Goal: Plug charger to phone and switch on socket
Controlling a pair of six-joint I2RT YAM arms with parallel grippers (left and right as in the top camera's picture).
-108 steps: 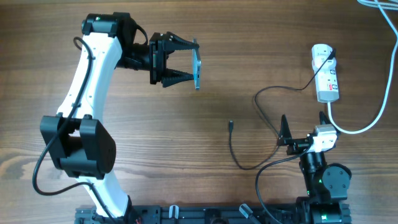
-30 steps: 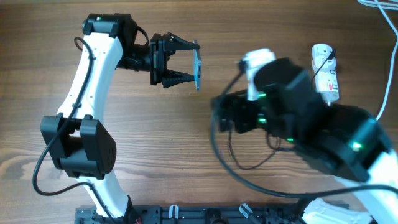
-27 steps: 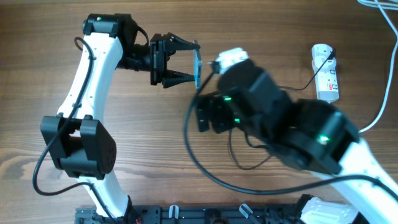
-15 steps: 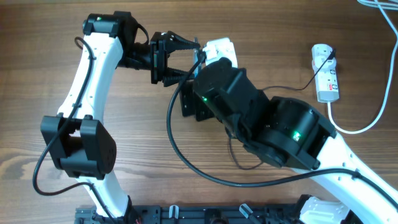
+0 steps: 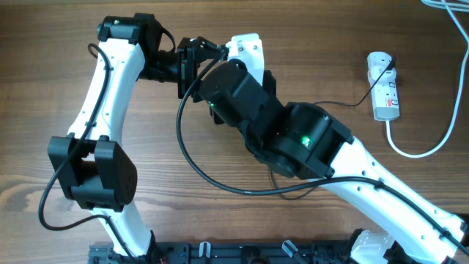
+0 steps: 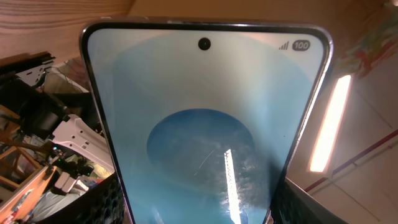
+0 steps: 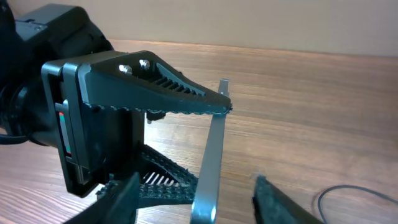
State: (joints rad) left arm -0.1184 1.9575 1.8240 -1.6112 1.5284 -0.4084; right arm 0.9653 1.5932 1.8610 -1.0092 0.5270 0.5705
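My left gripper is shut on the phone, holding it up off the table; its blue-turquoise screen fills the left wrist view between the jaws. In the right wrist view the phone shows edge-on in the left gripper's toothed jaws, and my right gripper is open and empty with a finger on either side of that edge. In the overhead view the right arm hides the phone. The charger cable runs left from the socket; its plug tip is hidden.
The socket's thick white cord loops at the right edge. The right arm's own black cable hangs in a wide loop over mid-table. A short stretch of thin cable lies on the wood at the lower right of the right wrist view.
The right arm swung from its folded place at the lower right across the table, up and left to the held phone. The left arm and phone stayed still.
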